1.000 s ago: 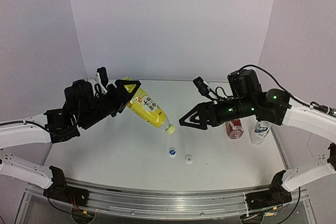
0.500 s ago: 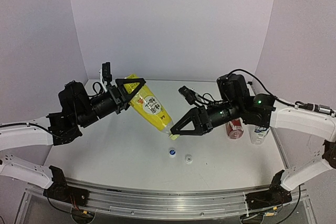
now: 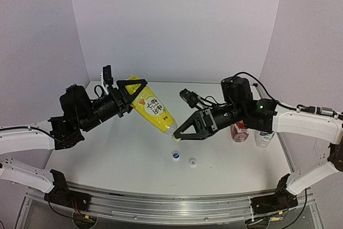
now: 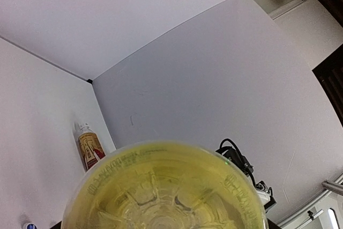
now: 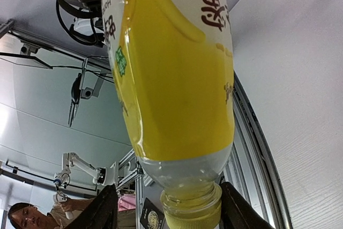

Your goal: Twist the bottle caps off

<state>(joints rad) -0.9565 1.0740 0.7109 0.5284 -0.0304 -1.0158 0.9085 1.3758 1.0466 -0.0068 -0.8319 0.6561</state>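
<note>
**Right jaws stand around the cap of the held yellow bottle, not yet gripping.**
Top view: the left gripper (image 3: 136,90) is clamped on the base end of the yellow bottle (image 3: 153,110) and holds it above the table (image 3: 118,154), tilted with its cap (image 3: 174,135) down between the jaws of the right gripper (image 3: 177,137); two loose caps (image 3: 175,155) lie below these jaws, and the amber bottle (image 3: 239,131) and clear bottle (image 3: 264,137) stand behind them. Left wrist view: only the bottle's base (image 4: 163,191) shows, close before the camera; the fingers are out of view. Right wrist view: the cap (image 5: 192,219) sits between the two fingers (image 5: 104,213), closer to one, with a clear gap to the other, so the jaws are apart. The risk, I judge: one finger meets the cap first and pushes the neck sideways, or the bottle turns inside the left jaws during twisting; with the mouth downward, liquid may spill.
</note>
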